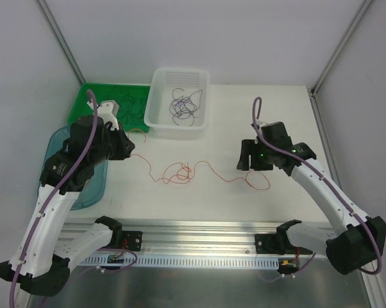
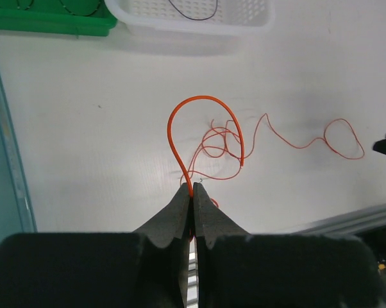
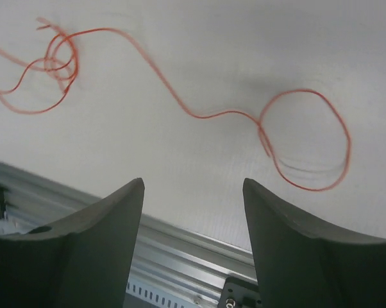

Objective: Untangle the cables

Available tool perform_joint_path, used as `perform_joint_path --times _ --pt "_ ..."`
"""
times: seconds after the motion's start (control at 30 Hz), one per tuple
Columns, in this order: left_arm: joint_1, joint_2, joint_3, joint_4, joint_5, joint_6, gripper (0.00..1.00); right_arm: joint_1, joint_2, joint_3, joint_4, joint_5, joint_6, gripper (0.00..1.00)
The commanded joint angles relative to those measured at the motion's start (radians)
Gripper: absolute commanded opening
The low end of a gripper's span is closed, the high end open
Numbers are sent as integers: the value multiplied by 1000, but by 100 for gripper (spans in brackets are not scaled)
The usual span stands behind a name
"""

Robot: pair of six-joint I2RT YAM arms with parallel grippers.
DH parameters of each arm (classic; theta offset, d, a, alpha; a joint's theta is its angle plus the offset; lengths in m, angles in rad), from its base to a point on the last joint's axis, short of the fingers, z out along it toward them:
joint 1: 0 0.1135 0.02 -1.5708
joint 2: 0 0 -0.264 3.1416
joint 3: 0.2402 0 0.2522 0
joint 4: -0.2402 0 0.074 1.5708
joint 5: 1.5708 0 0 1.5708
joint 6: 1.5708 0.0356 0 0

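Cables (image 1: 183, 172): orange tangle on table (image 1: 244, 122) | left hand (image 2: 193, 189) grasping orange cable (image 2: 202, 97) | right hand (image 3: 193, 186) released

The worktop (image 1: 244, 122) is matt white and smooth. The cable (image 2: 200, 97) has smooth orange plastic sheathing. The basket (image 1: 177, 131) is perforated white plastic, the bin (image 1: 81, 102) glossy green plastic, the tray (image 1: 95, 186) translucent blue plastic. The rail (image 1: 199, 240) is brushed metal. Left gripper (image 2: 193, 187) and right gripper (image 3: 193, 183) have matt black jaws.

Top view high above the near edge, wrist views low over table (image 1: 276, 115), all sharing orange cables (image 1: 182, 171)
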State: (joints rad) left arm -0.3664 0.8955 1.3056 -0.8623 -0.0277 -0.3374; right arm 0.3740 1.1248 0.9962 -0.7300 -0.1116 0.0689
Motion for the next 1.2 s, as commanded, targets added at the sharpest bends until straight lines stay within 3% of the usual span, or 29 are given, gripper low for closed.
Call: perform_joint_path --times 0.0,0.13,0.3,0.47,0.77,1.0,1.17 --pt "3 -30 17 5 101 -3 0 146 79 82 154 -138 -118 67" --pt "3 -46 32 3 121 -12 0 331 255 185 237 -149 -198 66" --pt "1 -63 67 3 144 -32 0 396 447 277 377 -214 -230 66" --pt "3 -75 89 3 141 -40 0 405 604 360 348 -153 -148 63" --pt "1 -92 83 3 124 -49 0 421 498 64 622 -2 244 51" --pt "3 -89 95 5 126 -54 0 424 550 19 757 -2 318 40" --pt "1 -99 95 3 115 -58 0 424 587 7 853 -48 356 39"
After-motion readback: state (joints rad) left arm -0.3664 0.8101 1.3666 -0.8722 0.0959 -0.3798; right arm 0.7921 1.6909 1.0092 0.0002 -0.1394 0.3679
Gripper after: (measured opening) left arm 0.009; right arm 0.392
